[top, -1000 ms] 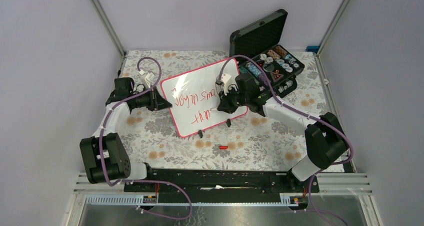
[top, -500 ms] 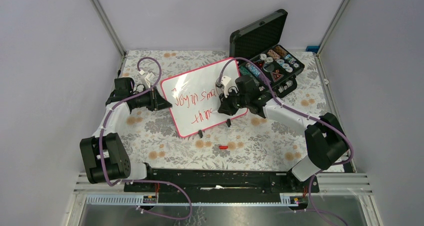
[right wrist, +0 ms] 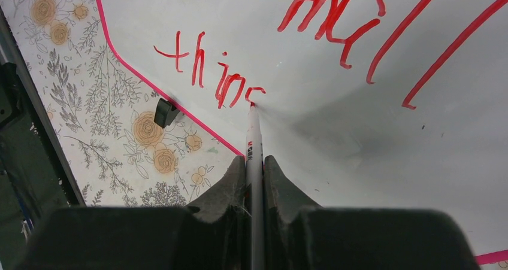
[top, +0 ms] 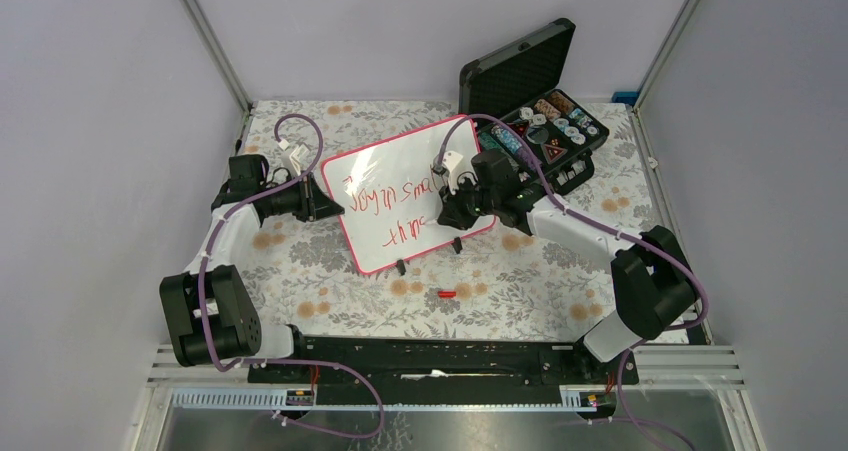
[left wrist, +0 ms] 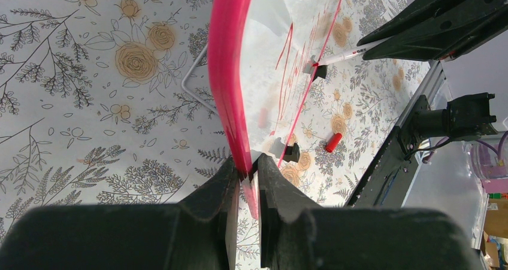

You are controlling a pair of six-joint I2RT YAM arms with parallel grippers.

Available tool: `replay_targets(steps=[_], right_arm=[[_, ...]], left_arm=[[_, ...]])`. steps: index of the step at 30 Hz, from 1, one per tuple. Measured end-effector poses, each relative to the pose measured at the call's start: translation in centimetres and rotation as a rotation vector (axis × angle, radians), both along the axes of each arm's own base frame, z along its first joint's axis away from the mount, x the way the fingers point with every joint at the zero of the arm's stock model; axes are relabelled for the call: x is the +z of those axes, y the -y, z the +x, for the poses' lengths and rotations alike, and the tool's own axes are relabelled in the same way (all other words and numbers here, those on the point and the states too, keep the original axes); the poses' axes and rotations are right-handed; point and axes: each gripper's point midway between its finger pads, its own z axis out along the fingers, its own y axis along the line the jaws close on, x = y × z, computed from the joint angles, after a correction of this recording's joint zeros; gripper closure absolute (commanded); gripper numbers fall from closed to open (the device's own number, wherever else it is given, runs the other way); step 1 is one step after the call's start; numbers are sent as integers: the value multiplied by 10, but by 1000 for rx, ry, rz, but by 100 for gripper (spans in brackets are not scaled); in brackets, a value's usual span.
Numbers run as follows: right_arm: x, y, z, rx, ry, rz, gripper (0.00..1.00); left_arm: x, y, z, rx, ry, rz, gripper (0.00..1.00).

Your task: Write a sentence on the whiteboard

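Observation:
The whiteboard stands tilted on two black clip feet at the table's middle. Its pink-red rim is pinched at the left edge by my left gripper, which is shut on it. My right gripper is shut on a white marker. The marker's red tip touches the board at the end of the second line. The sentence is in red, reading about "Joy in small" above and "thin" plus a fresh stroke below.
An open black case with small parts stands at the back right, close behind my right arm. A red marker cap lies on the floral cloth in front of the board; it also shows in the left wrist view.
My right gripper has moved the marker a little right along the second line, adding a stroke after "thin". The left gripper and board have not moved.

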Motion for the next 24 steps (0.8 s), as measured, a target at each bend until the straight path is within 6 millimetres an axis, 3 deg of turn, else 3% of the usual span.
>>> replay_targets(steps=[11,24], right_arm=[[11,-1,10,-17,30,5,100],[11,0,9,-17,28,5,100]], left_arm=[[0,0,0,0,0,0,100],[0,0,0,0,1,1,100]])
